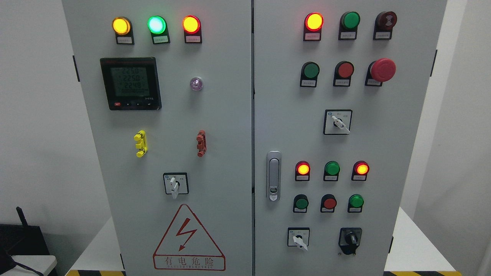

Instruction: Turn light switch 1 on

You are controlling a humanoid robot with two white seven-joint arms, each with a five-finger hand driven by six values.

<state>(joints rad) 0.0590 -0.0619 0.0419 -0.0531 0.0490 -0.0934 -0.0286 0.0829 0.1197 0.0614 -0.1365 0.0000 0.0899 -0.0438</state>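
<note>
Light switch 1: I'm not seeing which control that is, labels too small to read. I'm looking at a grey cabinet [215, 153] w/ 2 doors. Left door: 3 lamps glowing up top, 1 meter [130, 83], 1 rotary selector [175, 184]. Right door: 3 more selectors, 1 e-stop [382, 69], 1 latch handle [273, 175]. Neither robot hand's showing, so can't tell their state.
</note>
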